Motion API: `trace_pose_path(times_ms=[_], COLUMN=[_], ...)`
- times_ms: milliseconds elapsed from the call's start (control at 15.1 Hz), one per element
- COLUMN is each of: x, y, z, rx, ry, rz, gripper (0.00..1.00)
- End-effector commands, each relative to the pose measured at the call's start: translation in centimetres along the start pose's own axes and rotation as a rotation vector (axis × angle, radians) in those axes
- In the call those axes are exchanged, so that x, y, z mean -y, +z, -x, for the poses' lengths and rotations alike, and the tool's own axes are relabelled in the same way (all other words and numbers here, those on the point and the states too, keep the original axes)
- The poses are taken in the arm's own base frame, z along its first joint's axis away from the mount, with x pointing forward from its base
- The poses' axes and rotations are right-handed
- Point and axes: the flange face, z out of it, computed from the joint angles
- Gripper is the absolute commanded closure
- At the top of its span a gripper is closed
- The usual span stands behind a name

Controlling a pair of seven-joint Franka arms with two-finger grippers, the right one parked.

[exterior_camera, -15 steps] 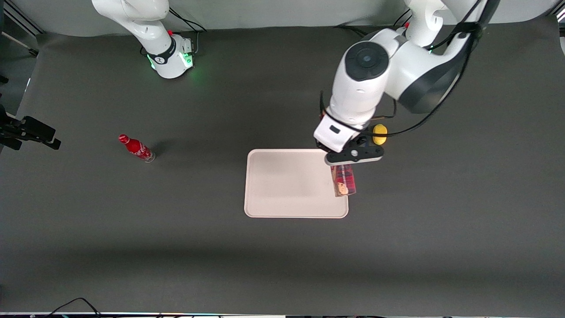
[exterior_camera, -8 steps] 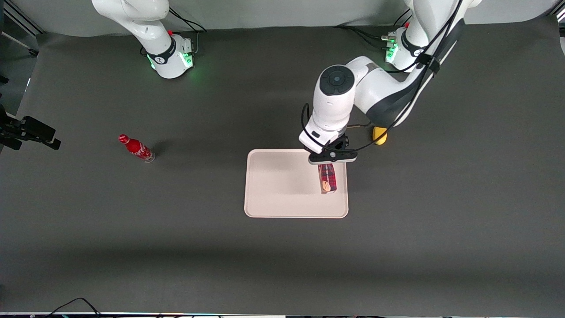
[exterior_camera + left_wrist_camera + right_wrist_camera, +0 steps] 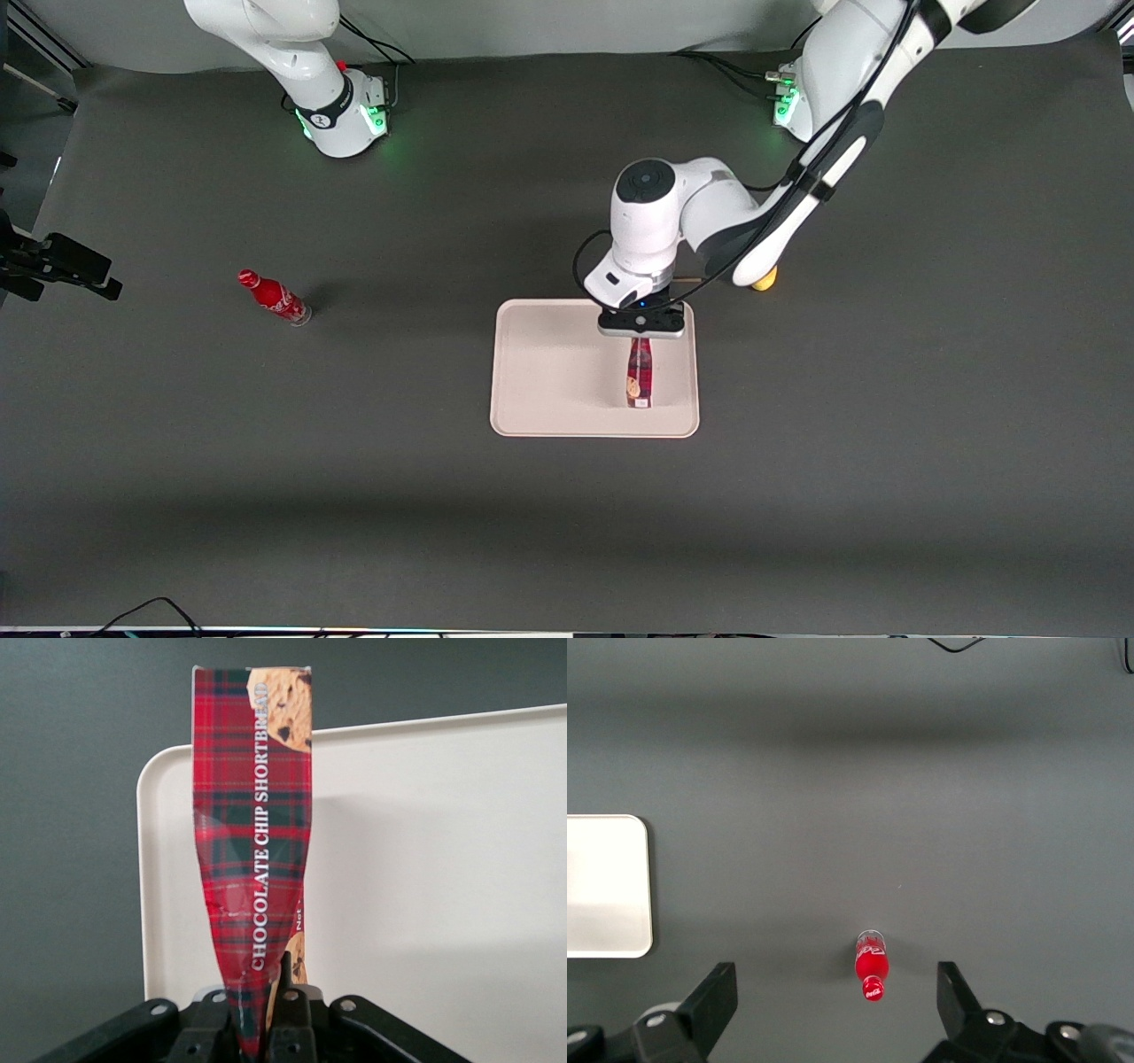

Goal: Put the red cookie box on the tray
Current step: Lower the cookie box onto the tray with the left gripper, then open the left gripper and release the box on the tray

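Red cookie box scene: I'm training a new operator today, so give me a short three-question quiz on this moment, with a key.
1. True or false: the gripper is shut on the red cookie box.
2. Over what is the box held? A) bare table B) the tray C) the red soda bottle
3. Fill in: the words along the box in the left wrist view read "CHOCOLATE CHIP ____".

Key
1. True: the fingers pinch one end of the box, creasing the cardboard.
2. B, over the half of the tray toward the working arm's end of the table.
3. SHORTBREAD
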Motion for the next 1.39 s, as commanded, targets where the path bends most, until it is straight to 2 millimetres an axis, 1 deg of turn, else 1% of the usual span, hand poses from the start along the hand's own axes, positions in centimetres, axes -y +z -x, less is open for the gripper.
trace_pose_path(times_ms=[0, 133, 531, 597, 664, 730, 796, 1327], x=[1.1, 1.5, 1.4, 1.4, 1.4, 1.4, 1.5, 1.4], y=[4.0, 4.3, 5.0, 5.1, 5.1, 5.1, 5.1, 4.9], z=[-0.8, -1.0, -0.7, -0.6, -0.6, -0.7, -0.7, -0.8], rx=[-0.034, -0.035, -0.022, -0.021, -0.021, -0.021, -0.023, -0.025], ry=[-0.041, -0.049, -0.05, -0.051, -0.051, -0.052, -0.048, -0.042], rz=[0.028, 0.031, 0.03, 0.031, 0.031, 0.033, 0.031, 0.03], gripper=[1.0, 1.0, 1.0, 0.98, 0.83, 0.59, 0.01, 0.0])
